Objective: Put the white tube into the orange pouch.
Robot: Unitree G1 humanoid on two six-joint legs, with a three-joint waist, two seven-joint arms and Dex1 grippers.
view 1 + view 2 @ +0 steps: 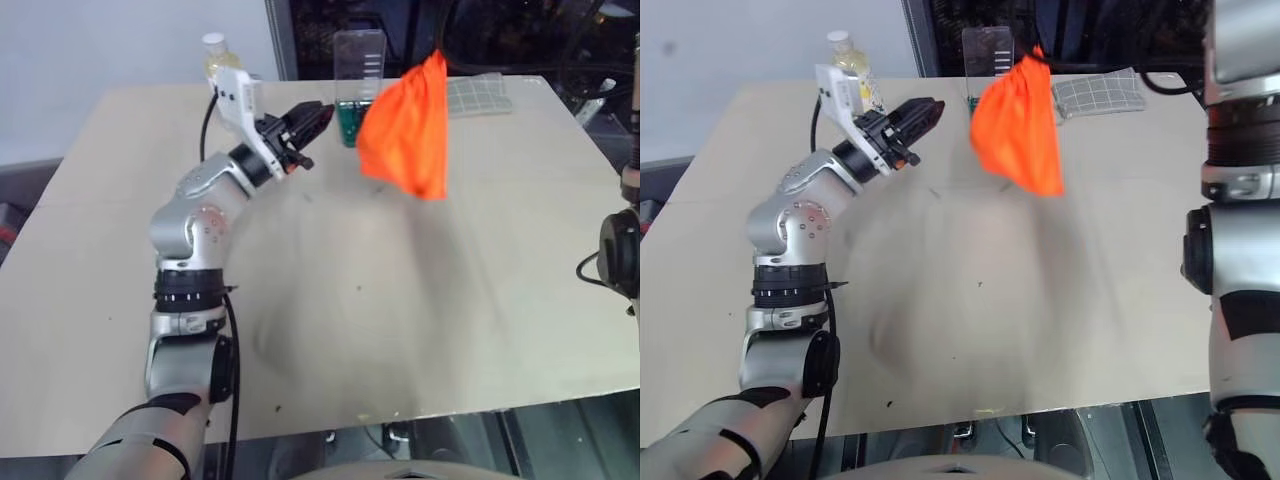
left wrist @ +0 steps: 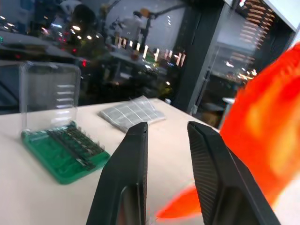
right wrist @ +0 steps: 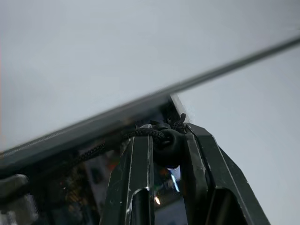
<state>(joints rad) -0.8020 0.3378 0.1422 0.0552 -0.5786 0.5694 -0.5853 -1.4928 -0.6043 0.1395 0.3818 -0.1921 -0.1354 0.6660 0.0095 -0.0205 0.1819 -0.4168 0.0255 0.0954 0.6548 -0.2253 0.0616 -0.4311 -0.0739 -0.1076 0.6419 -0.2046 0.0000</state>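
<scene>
Above the surface (image 1: 330,300), the pouch (image 1: 405,125) is hung mouth-up, long axis vertical, by its black cord (image 3: 140,135), pinched in the right claw (image 3: 166,140). Beside it, the left claw (image 1: 312,120) is held slightly open, empty.

Orange pouch (image 1: 406,128) hangs bunched above table, apparently cord-suspended.

The orange pouch (image 1: 1018,125) hangs in the air above the far part of the table (image 1: 970,330). Left of it, well apart, the left gripper (image 1: 927,110) points toward the pouch, empty.
</scene>
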